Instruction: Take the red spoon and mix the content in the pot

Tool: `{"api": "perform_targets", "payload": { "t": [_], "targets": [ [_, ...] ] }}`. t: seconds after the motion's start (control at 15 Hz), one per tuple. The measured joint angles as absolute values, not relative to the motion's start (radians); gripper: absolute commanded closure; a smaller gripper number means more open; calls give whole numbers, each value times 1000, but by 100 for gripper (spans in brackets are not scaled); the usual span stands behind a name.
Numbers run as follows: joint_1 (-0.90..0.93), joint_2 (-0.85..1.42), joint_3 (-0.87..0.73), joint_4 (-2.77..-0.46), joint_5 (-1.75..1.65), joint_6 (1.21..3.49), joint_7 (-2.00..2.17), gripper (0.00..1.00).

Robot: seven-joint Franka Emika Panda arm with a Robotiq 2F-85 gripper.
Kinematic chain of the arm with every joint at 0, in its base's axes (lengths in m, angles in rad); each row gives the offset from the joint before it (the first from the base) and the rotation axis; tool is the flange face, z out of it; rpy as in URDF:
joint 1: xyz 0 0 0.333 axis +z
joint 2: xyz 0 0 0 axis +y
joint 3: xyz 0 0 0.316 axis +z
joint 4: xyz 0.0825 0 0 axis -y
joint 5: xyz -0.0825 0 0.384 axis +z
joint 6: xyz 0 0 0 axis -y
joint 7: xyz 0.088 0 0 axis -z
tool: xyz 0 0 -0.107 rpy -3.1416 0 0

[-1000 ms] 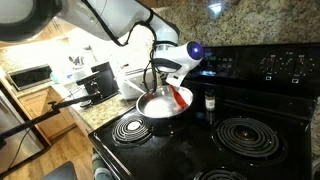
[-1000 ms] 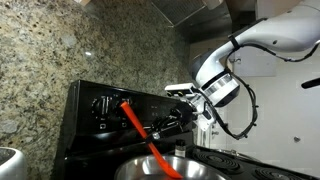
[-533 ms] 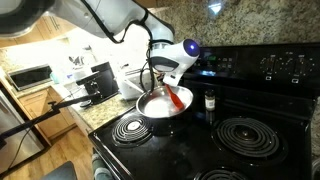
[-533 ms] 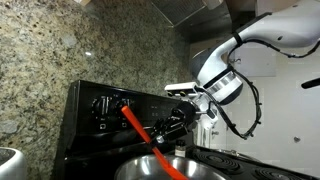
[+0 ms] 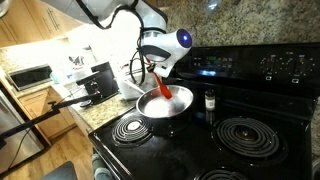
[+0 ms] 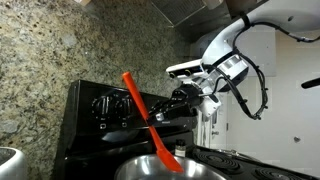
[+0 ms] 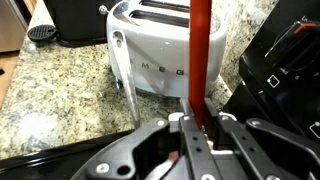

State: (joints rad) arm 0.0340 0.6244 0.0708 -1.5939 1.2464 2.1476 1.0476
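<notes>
Claw (image 6: 158,113): clenched on red spoon (image 6: 138,97), mid-handle. Spoon blade: down inside pot (image 5: 181,101), near centre. Handle: swung steeper and across since a moment ago. Judged mid-stir, with mixing under way and further sweeps needed.

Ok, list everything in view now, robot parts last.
red spoon: one, red-orange, lower end in the pot
pot: one, silver, on the stove behind a front coil
shaker jar: one, dark, on the stove beside the pot
stove: one, black, coil burners
toaster: one, white, on the granite counter
microwave: one, pale, far counter
gripper: one, black, shut on the red spoon
arm: one, white, above the pot
</notes>
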Motion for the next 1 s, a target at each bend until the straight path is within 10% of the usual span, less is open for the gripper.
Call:
{"api": "perform_targets", "payload": {
  "t": [1.0],
  "targets": [
    [24, 593, 28, -1724, 1246, 2145, 1043, 96]
  ]
}}
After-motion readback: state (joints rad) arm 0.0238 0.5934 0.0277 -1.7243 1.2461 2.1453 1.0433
